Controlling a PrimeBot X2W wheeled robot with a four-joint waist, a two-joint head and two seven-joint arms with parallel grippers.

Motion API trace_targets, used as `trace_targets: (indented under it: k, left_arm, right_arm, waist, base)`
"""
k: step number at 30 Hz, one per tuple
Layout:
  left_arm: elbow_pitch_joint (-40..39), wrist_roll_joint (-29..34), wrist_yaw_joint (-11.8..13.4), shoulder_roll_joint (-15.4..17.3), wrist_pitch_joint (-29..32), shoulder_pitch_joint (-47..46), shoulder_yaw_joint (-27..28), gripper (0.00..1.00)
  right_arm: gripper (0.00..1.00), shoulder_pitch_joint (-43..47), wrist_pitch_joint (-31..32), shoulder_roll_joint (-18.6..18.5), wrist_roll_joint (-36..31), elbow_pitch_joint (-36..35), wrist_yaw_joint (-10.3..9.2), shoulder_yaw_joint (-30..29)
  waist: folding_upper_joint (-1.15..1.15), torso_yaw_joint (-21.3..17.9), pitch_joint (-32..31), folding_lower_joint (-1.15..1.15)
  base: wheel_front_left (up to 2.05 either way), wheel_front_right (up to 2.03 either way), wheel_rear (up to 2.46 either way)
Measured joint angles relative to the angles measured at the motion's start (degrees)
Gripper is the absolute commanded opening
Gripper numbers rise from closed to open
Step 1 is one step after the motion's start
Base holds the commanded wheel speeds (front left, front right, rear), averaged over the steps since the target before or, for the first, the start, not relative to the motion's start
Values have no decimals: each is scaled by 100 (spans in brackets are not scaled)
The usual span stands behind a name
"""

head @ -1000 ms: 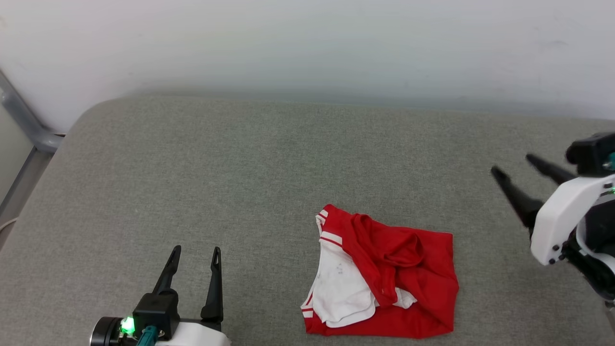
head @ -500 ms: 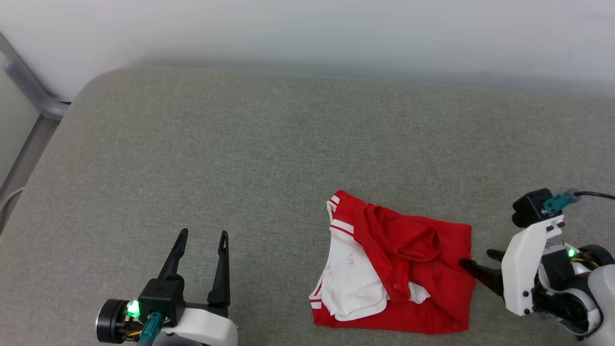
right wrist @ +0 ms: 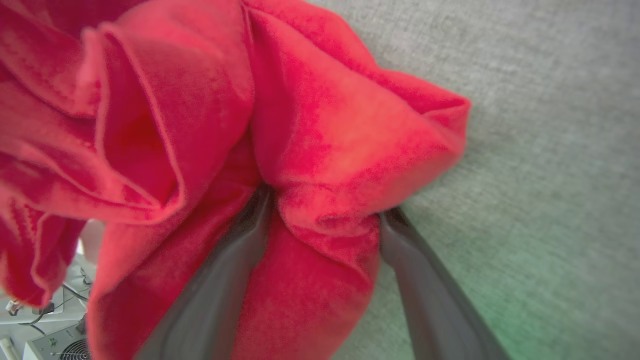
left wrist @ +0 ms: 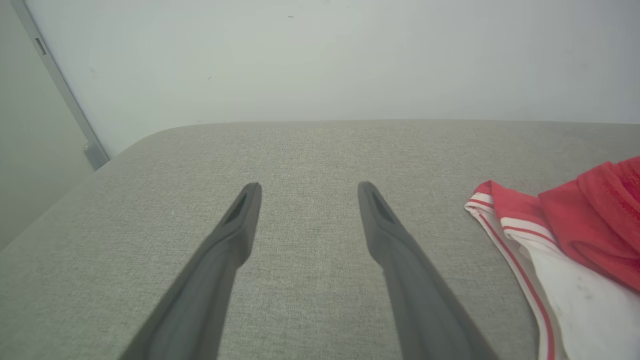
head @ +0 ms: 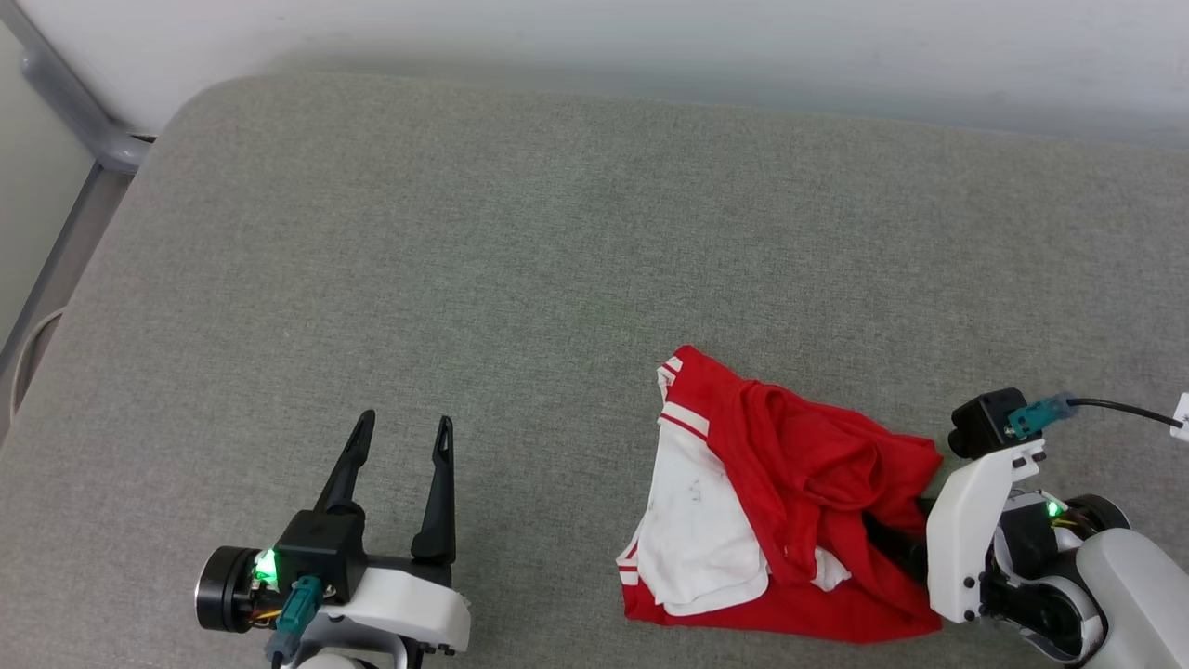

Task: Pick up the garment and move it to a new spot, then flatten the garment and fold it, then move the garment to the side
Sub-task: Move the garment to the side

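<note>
The garment (head: 790, 483) lies crumpled on the grey cushion, red with a white sleeve and red-white striped trim at its left side. My right gripper (head: 884, 539) has pushed into the garment's right edge. In the right wrist view its fingers (right wrist: 235, 270) stand wide apart, with a bunched fold of the red garment (right wrist: 320, 165) between them and over their tips. My left gripper (head: 401, 435) rests open near the front left, well left of the garment. The left wrist view shows my left gripper (left wrist: 309, 187) with nothing between its fingers and the garment (left wrist: 580, 235) at the right.
The grey fabric cushion (head: 464, 232) runs back to a white wall (head: 650, 28). A grey metal post (head: 74, 111) stands at the far left corner, past the cushion's rounded edge. Cables and a box with a fan (right wrist: 45, 340) show beyond the cushion's front.
The camera has tilted, shifting the whole picture. My right gripper came down from the upper right and pushed its fingers into the garment's right edge, bunching it. The left gripper kept its place.
</note>
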Motion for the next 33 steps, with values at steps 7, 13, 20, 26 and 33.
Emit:
trace_targets:
  k: [7,13,20,26,33]
  left_arm:
    - [37,-41,48,0,0,-2,8,100]
    - [53,-85,92,0,0,13,-13,100]
    - [24,-100,127,-1,0,171,130,100]
    - [-58,-135,153,0,0,260,187,100]
    - [-143,-121,183,-1,0,241,231,100]
  right_arm:
    - [0,-159,-758,-23,58,205,5,208]
    - [0,-364,-1369,-129,8,99,5,422]
    - [0,-648,-1826,-513,-338,-359,3,712]
    - [0,-845,-1905,-1031,-682,-821,4,870]
    - [0,-1006,-1730,-1403,-681,-1087,4,694]
  waist:
    - [0,-2,-33,1]
    - [0,-82,-166,1]
    - [0,-410,-333,1]
    - [0,-902,-429,1]
    - [0,-1523,-379,1]
  base:
    - [0,0,0]
    - [0,0,0]
    - [0,0,0]
    - [0,0,0]
    - [0,0,0]
